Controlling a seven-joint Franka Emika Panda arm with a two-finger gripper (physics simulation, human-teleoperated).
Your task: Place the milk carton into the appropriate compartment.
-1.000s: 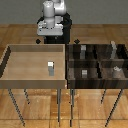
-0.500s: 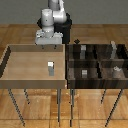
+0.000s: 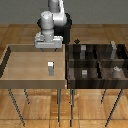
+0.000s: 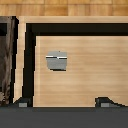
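The milk carton (image 3: 50, 67) (image 4: 56, 61) stands upright on the floor of the light wooden tray (image 3: 15, 75), untouched. The end effector (image 3: 48, 47) hangs above the tray's far edge, fingers spread open and empty. The dark divided bin (image 3: 97, 62) sits at the exterior view's right.

Simulated robot test bench, not a lived-in room: plank wood floor (image 3: 20, 35) all around, light-tan tray (image 3: 10, 65) at 9 o'clock, dark divided bin (image 3: 98, 62) at 3 o'clock, both on thin metal legs (image 3: 61, 107).
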